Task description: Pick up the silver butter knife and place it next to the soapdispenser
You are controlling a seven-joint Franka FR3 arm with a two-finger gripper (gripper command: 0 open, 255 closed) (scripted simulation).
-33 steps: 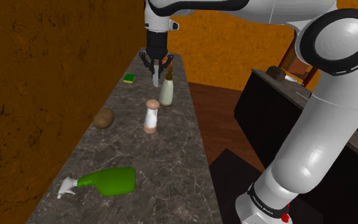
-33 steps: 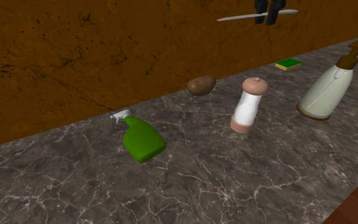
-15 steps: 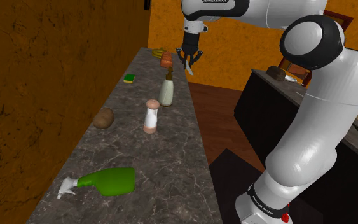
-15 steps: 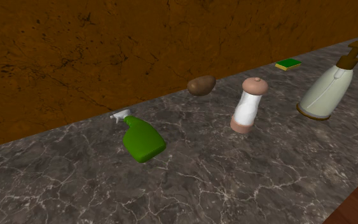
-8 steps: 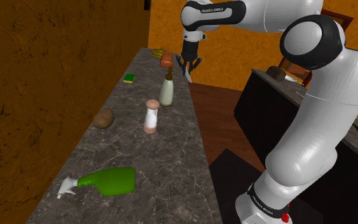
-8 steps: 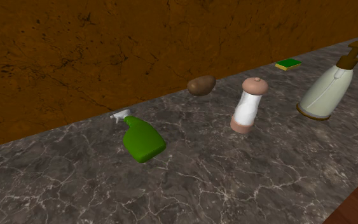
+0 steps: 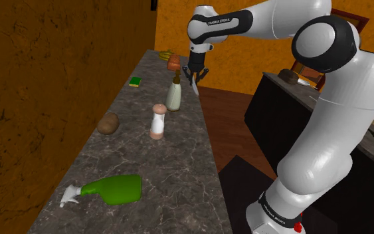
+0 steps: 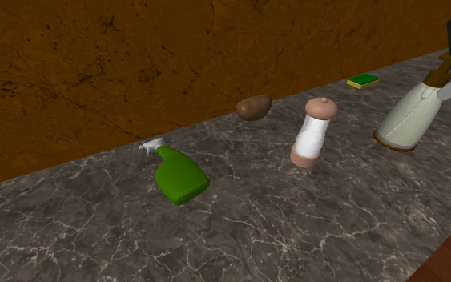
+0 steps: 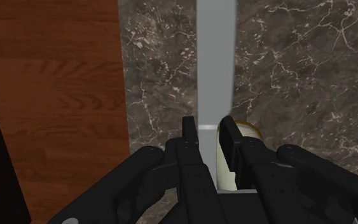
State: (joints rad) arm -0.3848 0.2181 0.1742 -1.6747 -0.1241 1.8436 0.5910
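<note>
Overhead: gripper (image 7: 194, 71), fingers clamped on the knife (image 9: 214, 63), a pale grey blade. The knife hangs in the air just beside the dispenser (image 7: 173, 93) pump, over the counter (image 7: 145, 166) near its edge. On the counter: sponge (image 7: 135, 82), shaker (image 7: 157, 121), potato (image 7: 108, 123), and a green spray bottle (image 7: 112, 188) lying flat.

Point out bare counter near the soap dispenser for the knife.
Free: the counter between soap dispenser and green sponge, and the patch between dispenser and shaker. Tight: the strip between dispenser and the counter's edge.
</note>
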